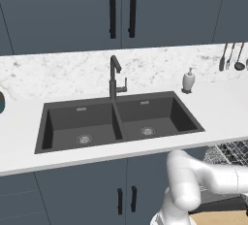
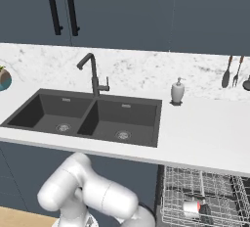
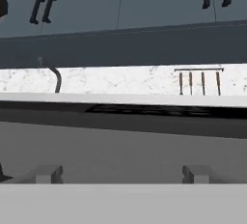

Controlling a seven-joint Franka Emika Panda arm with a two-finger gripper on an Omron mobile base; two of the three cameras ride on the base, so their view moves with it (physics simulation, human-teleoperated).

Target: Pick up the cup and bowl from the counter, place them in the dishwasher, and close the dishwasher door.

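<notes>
The dishwasher's [image 2: 205, 192] silver wire rack [image 1: 232, 152] stands pulled out under the counter on the right. In that rack lies a small white thing with a red band [image 2: 192, 207], perhaps the cup, with a dark part just to its right. My gripper [image 3: 121, 175] is low in front of the counter edge. Its fingertips [image 3: 48, 174] stand wide apart, open, with nothing between them. A teal round vessel [image 2: 3, 80], cut off at the left edge of the counter, is a plant pot [image 1: 1, 104]. The dishwasher door is in view, open.
A dark double sink [image 1: 118, 122] with a black faucet [image 1: 115, 76] is set in the white counter [image 2: 205, 128]. A soap dispenser [image 2: 177, 92] stands right of it. Utensils [image 1: 231, 56] hang on the marble backsplash. Slate-blue cabinets sit above and below.
</notes>
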